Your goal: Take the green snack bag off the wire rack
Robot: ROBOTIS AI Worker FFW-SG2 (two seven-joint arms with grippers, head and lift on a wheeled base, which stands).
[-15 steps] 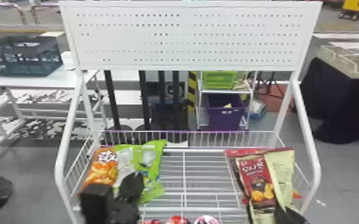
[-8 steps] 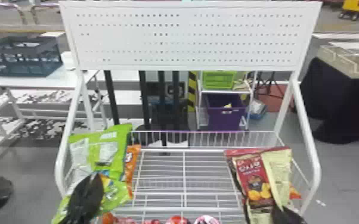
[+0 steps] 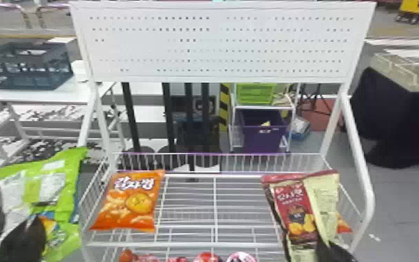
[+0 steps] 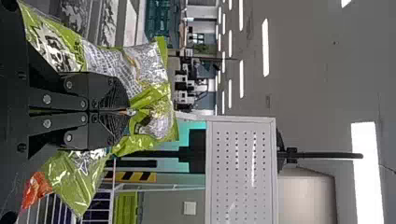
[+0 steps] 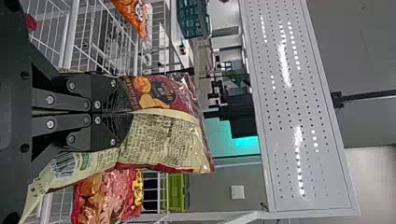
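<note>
Hanging at the lower left of the head view, the green bag [image 3: 62,195] shows outside the side of the rack [image 3: 177,244]. The left gripper [image 4: 129,112] pinches it mid-body, fingers closed on a fold, probably to secure the loose film and carry it clear of the wire. At lower right, the right gripper [image 5: 130,112] grips the red bag [image 3: 295,212] (presumably a separate job). The green bag's free end points up the frame, its long axis near upright, leaning slightly right.
</note>
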